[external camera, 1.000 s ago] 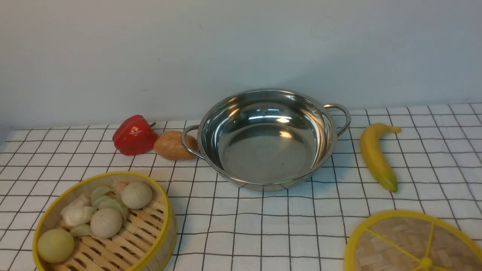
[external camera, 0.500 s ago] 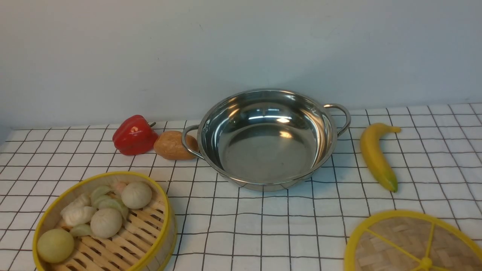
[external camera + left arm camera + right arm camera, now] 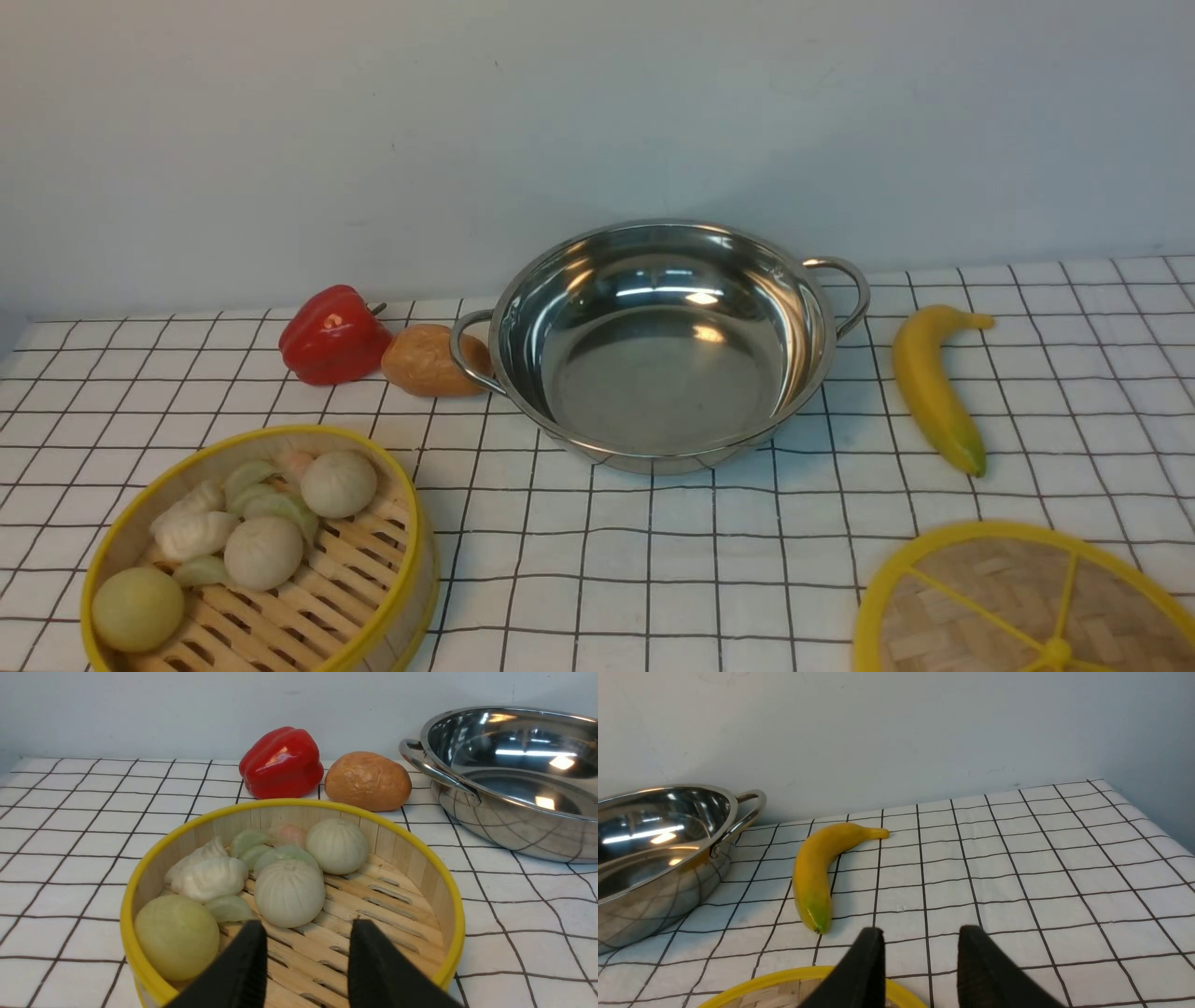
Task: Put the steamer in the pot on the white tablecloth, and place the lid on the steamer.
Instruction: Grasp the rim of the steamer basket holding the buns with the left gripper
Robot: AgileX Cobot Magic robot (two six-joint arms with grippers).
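OK, nothing lifted yet, I read this as the reach for the round bamboo steamer basket with yellow rims [image 3: 289, 804]. It sits on the white black-grid tablecloth [image 3: 597, 579] at the counter's near left, well apart from the wide shiny steel pot with two loop handles [image 3: 663, 383], empty at centre back. My left jaws are part open, nothing between them, tips still short of the steamer, on its near side. My right jaws are part open too, empty, still short of the far rim of the flat woven bamboo lid with yellow spokes [image 3: 980, 597] at near right

Grab: one finger inside the wall, one outside, pinch deep enough to bite wood, not just the yellow band. The pale toy buns and dumplings [image 3: 289, 891] crowd the left and back of the slats; the near-right floor is bare, so I'd drop the inner finger there. A one-sided grip will likely tilt the basket, so lift slow and level or the buns roll

Room: open cloth on the diagonal to the pot. A red toy bell pepper [image 3: 331, 336] and a brown potato-shaped lump [image 3: 425, 359] sit by the pot's left handle, so I'd stay on their near side. A yellow banana [image 3: 934, 392] lies just right of the pot, near the lid's route. Steamer looks only slightly narrower than the pot, so centre before lowering. Steamer and lid both run off the bottom of the front view, can't see the counter's near edge
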